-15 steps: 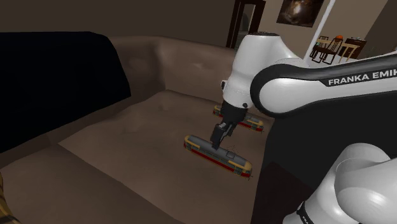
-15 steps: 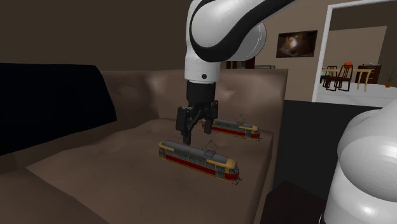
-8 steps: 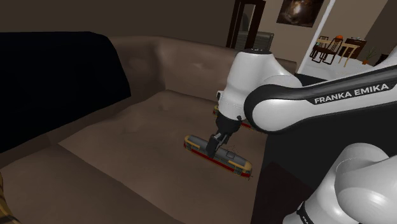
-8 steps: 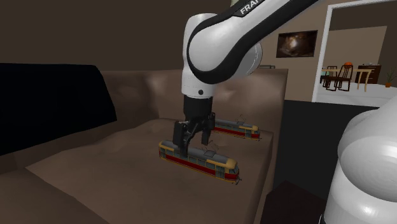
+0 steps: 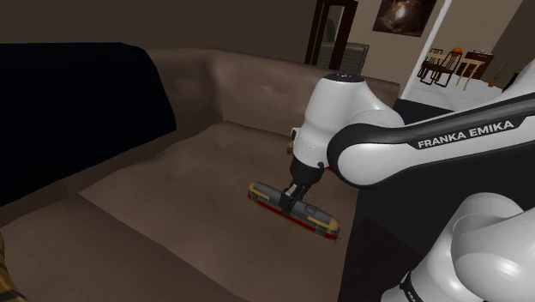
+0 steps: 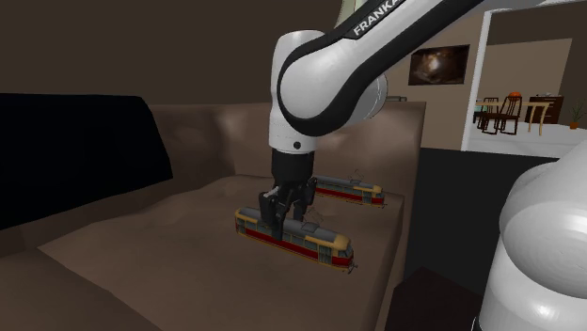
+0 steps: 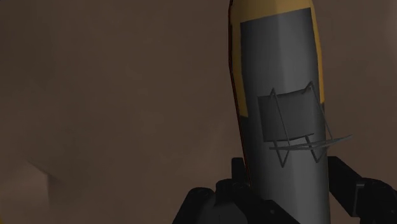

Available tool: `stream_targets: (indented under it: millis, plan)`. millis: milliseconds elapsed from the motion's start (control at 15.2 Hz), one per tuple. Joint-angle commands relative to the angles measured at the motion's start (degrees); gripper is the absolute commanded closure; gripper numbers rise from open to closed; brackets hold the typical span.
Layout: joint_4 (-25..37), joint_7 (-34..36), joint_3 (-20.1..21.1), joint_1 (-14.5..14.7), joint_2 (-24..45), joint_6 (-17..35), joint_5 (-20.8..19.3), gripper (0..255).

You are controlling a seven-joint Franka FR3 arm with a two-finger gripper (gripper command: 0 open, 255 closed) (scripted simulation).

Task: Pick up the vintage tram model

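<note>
Presently, my end effector straddles the tram mid-roof on the sofa seat, jaws pressed against both sides; grasp step in hand; next, I judge, a firm clamp, then a level lift.

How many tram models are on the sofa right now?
2. The near tram lies on the sofa seat under the gripper; the far tram lies behind it, closer to the backrest. The arm may hide others.
</note>
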Motion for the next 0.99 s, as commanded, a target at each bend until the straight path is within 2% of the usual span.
stream_targets:
  millis: [0,264,924]
  plan:
    - [-0.13,0.0,-0.01,-0.02,0.05,0.01,0.01,255]
    - [0.14,0.0,-0.01,-0.14,0.29,-0.02,-0.09,255]
    - [5.34,-0.26,-1.78,-0.2,-3.9,-9.38,-0.92,255]
